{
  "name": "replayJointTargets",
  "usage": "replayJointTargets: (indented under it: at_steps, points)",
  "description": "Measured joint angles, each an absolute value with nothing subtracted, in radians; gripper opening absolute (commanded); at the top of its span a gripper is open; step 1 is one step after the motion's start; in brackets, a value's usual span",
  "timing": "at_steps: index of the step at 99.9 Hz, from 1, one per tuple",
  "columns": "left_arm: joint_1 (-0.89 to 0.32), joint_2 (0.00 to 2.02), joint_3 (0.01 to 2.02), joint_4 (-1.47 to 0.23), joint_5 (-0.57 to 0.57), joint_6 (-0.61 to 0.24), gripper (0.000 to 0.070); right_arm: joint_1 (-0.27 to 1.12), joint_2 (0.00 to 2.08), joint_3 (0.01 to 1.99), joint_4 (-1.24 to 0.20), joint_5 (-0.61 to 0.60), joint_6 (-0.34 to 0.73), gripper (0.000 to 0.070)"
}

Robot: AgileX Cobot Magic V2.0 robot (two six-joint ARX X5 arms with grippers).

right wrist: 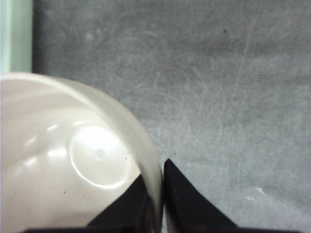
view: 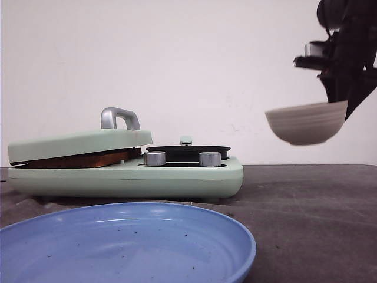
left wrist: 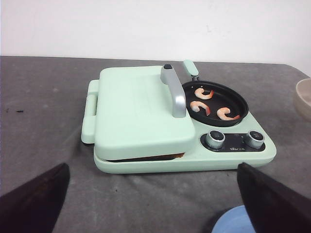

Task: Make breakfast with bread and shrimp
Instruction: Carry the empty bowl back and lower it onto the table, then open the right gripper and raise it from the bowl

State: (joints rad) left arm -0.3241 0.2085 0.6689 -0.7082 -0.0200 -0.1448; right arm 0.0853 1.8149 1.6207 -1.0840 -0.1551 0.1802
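Three small curled pink-orange shrimp lie in the round black frying pan set into the pale green breakfast-maker appliance, so that part of the job looks done. Beside the pan, on the same appliance, the flat green press lid with its grey metal handle is down, and a brown crust edge of bread shows in the gap beneath it; the bread seems to be toasting inside, though I cannot tell how many slices. Off to the far side of the appliance from the lid, the right gripper pinches the rim of a beige ribbed ceramic bowl, one finger inside and one outside, holding it in the air above the dark grey table; the bowl looks empty in the wrist view. The left gripper hangs spread wide, holding nothing, in front of the appliance. Nearer than the appliance sits an empty blue round plate. What remains, I judge, is setting the bowl down, lifting the lid, and plating bread and shrimp.
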Motion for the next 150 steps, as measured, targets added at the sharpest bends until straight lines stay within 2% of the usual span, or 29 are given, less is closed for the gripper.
replayJointTargets:
  at_steps: [27, 79, 100, 105, 109, 110, 112, 118, 121, 150]
  points:
    - [-0.324, 0.208, 0.669, -0.726, -0.02, -0.145, 0.0631, 0.085, 1.937, 1.62, -1.084, -0.155, 0.17, 0.0004]
    - [-0.324, 0.208, 0.669, -0.726, -0.02, -0.145, 0.0632, 0.085, 1.946, 1.5, -0.902, -0.154, 0.165, 0.0004]
    - [-0.324, 0.208, 0.669, -0.726, -0.02, -0.145, 0.0631, 0.085, 1.946, 1.483, -0.886, -0.155, 0.165, 0.001]
    - [-0.324, 0.208, 0.669, -0.726, -0.02, -0.145, 0.0632, 0.085, 1.946, 1.483, -0.884, -0.155, 0.165, 0.0051]
    - [-0.324, 0.208, 0.669, -0.726, -0.02, -0.145, 0.0632, 0.085, 1.946, 1.483, -0.883, -0.155, 0.165, 0.0126]
    - [-0.324, 0.208, 0.669, -0.726, -0.02, -0.145, 0.0632, 0.085, 1.946, 1.483, -0.882, -0.154, 0.165, 0.0172]
    - [-0.324, 0.208, 0.669, -0.726, -0.02, -0.145, 0.0631, 0.085, 1.946, 1.483, -0.881, -0.154, 0.165, 0.0194]
    - [-0.324, 0.208, 0.669, -0.726, -0.02, -0.145, 0.0631, 0.085, 1.946, 1.483, -0.881, -0.154, 0.165, 0.0317]
    - [-0.324, 0.208, 0.669, -0.726, -0.02, -0.145, 0.0632, 0.085, 1.946, 1.483, -0.88, -0.155, 0.165, 0.0344]
    - [-0.324, 0.208, 0.669, -0.726, -0.02, -0.145, 0.0633, 0.085, 1.934, 1.481, -0.854, -0.154, 0.153, 0.036]
